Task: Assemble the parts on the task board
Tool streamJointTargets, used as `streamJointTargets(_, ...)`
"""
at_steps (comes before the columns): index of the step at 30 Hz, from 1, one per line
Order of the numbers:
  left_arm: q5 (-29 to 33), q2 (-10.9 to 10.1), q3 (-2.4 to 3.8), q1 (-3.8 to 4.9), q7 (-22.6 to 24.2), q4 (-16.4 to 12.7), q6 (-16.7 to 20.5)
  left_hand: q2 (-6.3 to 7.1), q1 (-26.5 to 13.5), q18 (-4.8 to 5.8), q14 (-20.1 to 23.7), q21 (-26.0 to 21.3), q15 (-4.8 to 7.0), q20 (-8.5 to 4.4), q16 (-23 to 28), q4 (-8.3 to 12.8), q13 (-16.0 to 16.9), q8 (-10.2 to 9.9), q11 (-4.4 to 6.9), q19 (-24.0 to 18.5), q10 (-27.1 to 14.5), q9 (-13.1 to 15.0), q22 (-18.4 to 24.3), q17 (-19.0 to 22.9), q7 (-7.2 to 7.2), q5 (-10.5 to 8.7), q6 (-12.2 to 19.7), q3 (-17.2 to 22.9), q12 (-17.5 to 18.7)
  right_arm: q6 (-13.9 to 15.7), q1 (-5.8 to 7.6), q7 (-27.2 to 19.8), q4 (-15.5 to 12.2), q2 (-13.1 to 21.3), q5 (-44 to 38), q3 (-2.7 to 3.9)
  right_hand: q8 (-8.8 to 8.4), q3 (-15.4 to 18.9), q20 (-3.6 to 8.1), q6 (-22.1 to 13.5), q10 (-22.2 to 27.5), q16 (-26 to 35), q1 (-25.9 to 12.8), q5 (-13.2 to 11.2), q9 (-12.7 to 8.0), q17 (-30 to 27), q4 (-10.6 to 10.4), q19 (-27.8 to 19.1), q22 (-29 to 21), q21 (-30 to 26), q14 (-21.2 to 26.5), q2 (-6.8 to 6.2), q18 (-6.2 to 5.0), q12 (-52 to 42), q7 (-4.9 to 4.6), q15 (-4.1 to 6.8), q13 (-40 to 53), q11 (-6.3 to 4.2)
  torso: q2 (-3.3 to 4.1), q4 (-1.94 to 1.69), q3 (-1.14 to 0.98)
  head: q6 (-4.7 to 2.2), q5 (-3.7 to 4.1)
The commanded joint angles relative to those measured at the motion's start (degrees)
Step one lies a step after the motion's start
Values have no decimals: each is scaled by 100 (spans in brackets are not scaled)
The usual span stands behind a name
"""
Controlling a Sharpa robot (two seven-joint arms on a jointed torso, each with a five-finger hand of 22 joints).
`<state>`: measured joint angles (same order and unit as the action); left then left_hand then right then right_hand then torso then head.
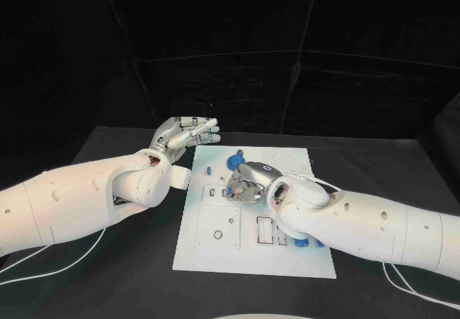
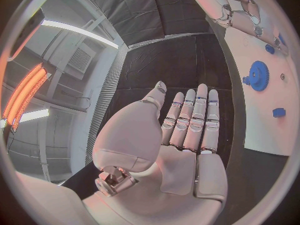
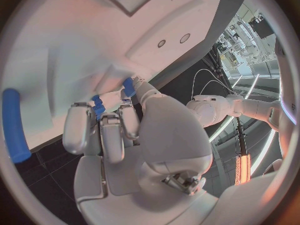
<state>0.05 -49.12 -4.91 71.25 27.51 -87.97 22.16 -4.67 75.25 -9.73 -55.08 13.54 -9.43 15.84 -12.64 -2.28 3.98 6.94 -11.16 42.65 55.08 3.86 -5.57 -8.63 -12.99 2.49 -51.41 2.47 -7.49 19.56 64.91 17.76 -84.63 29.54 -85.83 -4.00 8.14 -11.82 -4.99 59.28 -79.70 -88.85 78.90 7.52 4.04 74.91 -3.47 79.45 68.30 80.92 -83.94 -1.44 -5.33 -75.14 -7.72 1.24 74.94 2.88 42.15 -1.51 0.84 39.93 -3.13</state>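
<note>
1. In the head view, the white task board (image 1: 254, 256) lies flat in the middle of the black bench (image 1: 115, 279), where both of our arms can reach it. Our left hand (image 1: 184, 136) hangs above the bench just off the board's far left corner, fingers straight, side by side and holding nothing; we judge it parked there to leave the board free. Our right hand (image 1: 251, 181) is curled down over the middle of the board, next to a blue gear (image 1: 236, 161) that sits flat on the board's far part. More small blue parts (image 1: 303, 242) lie near the board's right edge, beside our right forearm.

2. In the left wrist view, our left hand (image 2: 187, 135) shows an open palm with its fingers (image 2: 194, 115) extended together and nothing between them. The blue gear (image 2: 258, 75) and a small blue block (image 2: 279, 112) rest on the board (image 2: 262, 130), well apart from this hand, so it is idle for now.

3. In the right wrist view, our right hand (image 3: 125, 135) has its fingers (image 3: 103, 130) bent in against the board (image 3: 81, 40), pinching a small blue part (image 3: 97, 105) at their tips. We take it that the grip sits low so the part can be pressed into its seat; whether it is already seated, we cannot tell. A blue rod (image 3: 14, 125) lies on the board nearby, untouched.
</note>
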Motion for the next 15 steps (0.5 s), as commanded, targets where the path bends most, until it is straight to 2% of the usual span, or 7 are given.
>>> streamJointTargets(1,1,-2,6,10,35,0,-68,-8,47,-84,-14,-9,28,7,4,33,-7,-23,11,43,35,-6,10,-8,-72,38,-34,-6,39,-188,-26,125,5,3,-29,-27,-56,34,13,-118,70,18,-77,3,-19,1274,-34,-27,-16,-25,-548,-44,103,57,-24,-4,109,13,1,0,1,0,19)
streamJointTargets(8,1,-2,6,10,37,3,-77,-8,47,-84,-14,-9,28,7,4,34,-7,-23,11,43,35,-6,10,-8,-72,38,-34,-6,40,-91,-26,142,8,3,-59,-27,-160,82,-24,-289,164,25,-142,113,-29,1263,-51,-40,-42,-41,-545,-147,98,177,-82,-45,11,63,0,-1,-2,1,18)
streamJointTargets(15,1,-4,6,10,36,3,-80,-8,47,-84,-14,-9,28,7,4,34,-7,-23,11,43,35,-6,10,-8,-72,38,-34,-6,40,39,-26,144,-10,-2,-64,-27,-208,170,-59,-388,231,34,-271,70,-19,1250,-135,-55,-72,-58,-542,-209,92,259,-109,-79,-62,97,0,-2,-1,-6,21)
